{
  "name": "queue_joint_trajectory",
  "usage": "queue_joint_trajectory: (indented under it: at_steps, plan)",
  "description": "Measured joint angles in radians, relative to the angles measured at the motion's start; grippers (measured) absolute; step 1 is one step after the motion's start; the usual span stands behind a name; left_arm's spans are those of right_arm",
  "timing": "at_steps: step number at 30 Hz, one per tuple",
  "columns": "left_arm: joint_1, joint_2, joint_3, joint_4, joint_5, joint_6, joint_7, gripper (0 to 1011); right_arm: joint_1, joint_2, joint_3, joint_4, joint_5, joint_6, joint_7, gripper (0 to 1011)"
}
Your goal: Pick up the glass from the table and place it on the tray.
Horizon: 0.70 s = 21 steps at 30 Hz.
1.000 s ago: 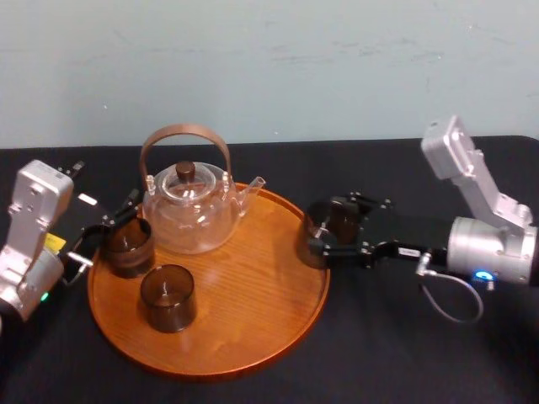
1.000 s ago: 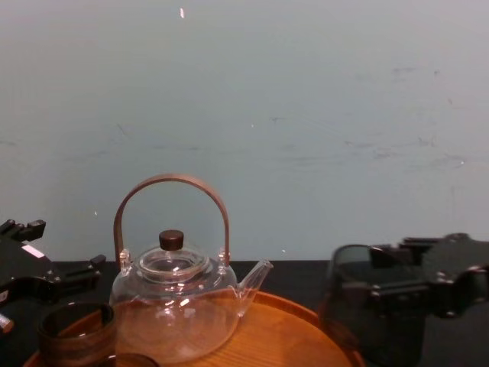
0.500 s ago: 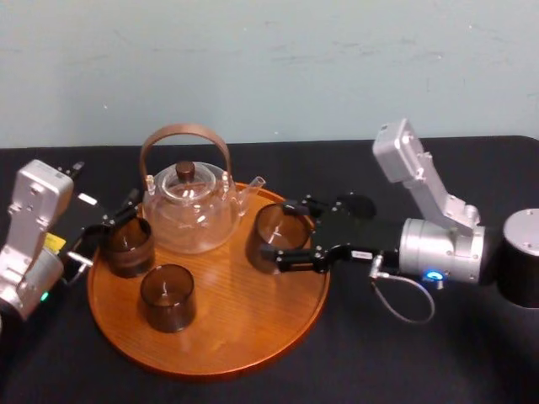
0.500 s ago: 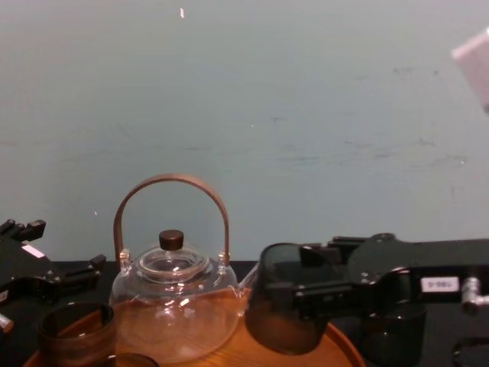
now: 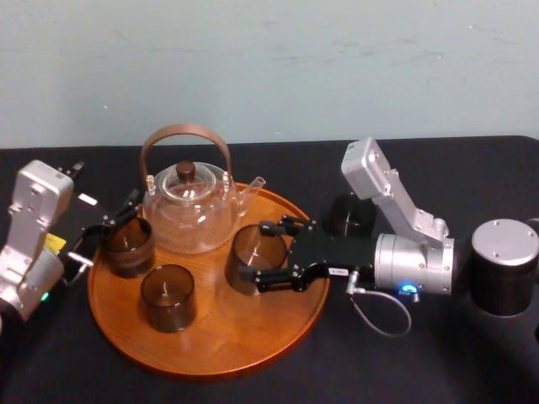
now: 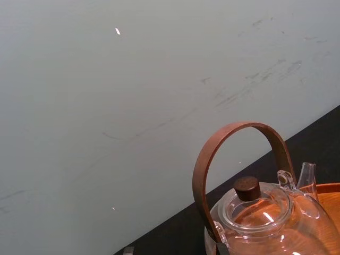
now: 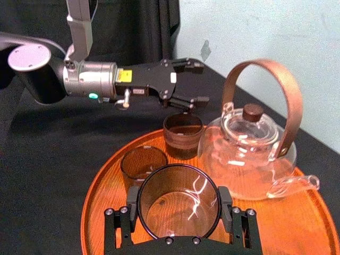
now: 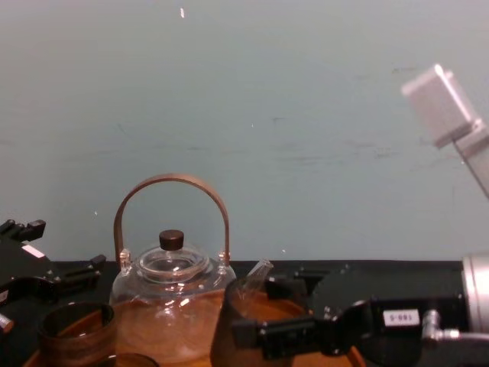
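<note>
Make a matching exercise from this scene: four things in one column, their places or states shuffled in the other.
Things:
1. glass
2. teapot
3. left end effector
4. front tumbler

Places or states:
A. standing free on the near left part of the tray
B. gripped by the right end effector, inside the tray's rim
C. at the tray's far side, under an arched brown handle
D. beside the tray's left rim, open

Pairs: 1-B, 2-C, 3-D, 4-A
</note>
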Motion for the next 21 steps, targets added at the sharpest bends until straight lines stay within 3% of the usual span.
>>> queue_joint_trajectory:
  at_steps: [21]
  plan:
    - [0.000,0.000,0.000,0.000,0.000,0.000,0.000,1002,-0.005,-0.009,-0.044,0.054,-0.019,0.013,0.018,904]
